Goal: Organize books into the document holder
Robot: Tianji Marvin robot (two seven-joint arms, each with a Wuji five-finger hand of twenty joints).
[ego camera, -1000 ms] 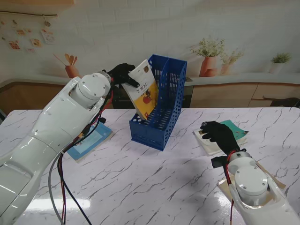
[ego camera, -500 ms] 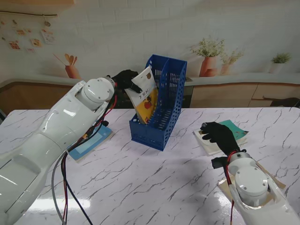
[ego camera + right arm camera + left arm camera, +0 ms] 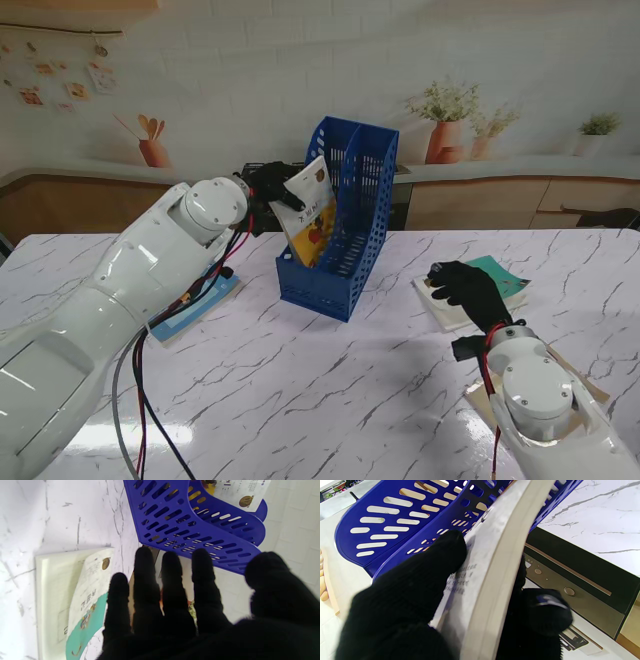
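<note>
A blue slotted document holder (image 3: 345, 250) stands mid-table. My left hand (image 3: 268, 183), in a black glove, is shut on a white and yellow book (image 3: 310, 210) whose lower end sits inside the holder's left compartment, tilted. The left wrist view shows the book's pale page edge (image 3: 500, 567) pinched between thumb and fingers (image 3: 440, 562) against the holder (image 3: 402, 512). My right hand (image 3: 465, 288) hovers open, fingers spread, over a stack of books (image 3: 500, 280) with a teal and white cover (image 3: 82, 605). The holder (image 3: 195, 522) lies beyond its fingers (image 3: 172, 585).
A light blue book (image 3: 195, 305) lies flat on the table to the left, partly under my left arm. A tan book (image 3: 590, 390) lies under my right forearm. A counter with potted plants (image 3: 445, 120) runs behind the marble table (image 3: 330, 400).
My left hand has lowered the book deeper into the holder's left compartment, moving right and down. The right hand has stayed over the stack.
</note>
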